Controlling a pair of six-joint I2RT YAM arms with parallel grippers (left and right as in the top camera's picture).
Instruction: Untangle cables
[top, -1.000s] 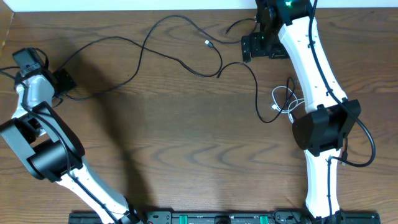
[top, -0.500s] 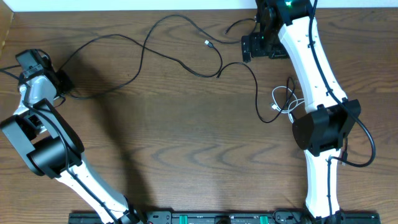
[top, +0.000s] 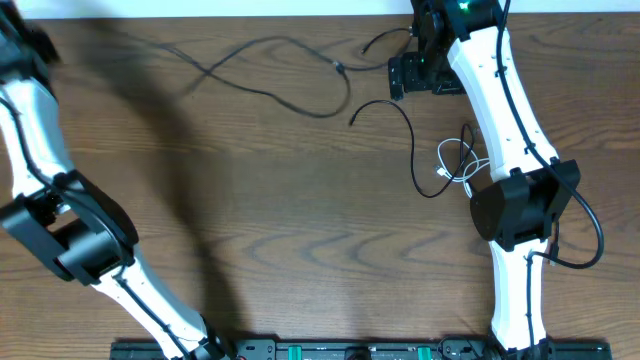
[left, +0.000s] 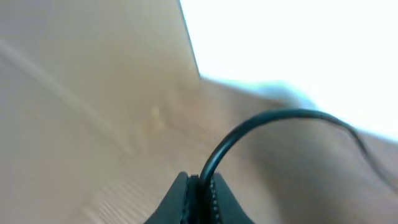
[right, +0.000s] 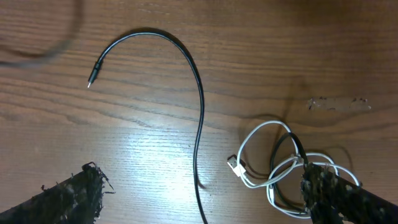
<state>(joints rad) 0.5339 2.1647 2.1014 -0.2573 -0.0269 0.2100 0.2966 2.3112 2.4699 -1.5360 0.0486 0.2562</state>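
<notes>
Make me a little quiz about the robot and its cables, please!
1. True or false: the left gripper is pinching a black cable.
2. What colour is the looped cable lying by the right arm? A white, B red, C green.
3. Fill in: the right gripper is ___ (open or shut).

Key: 1 true; 2 A; 3 open.

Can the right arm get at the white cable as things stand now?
Probably yes: the white cable lies bare on the table close to the open right pincer, though a black cable threads its loops.
</notes>
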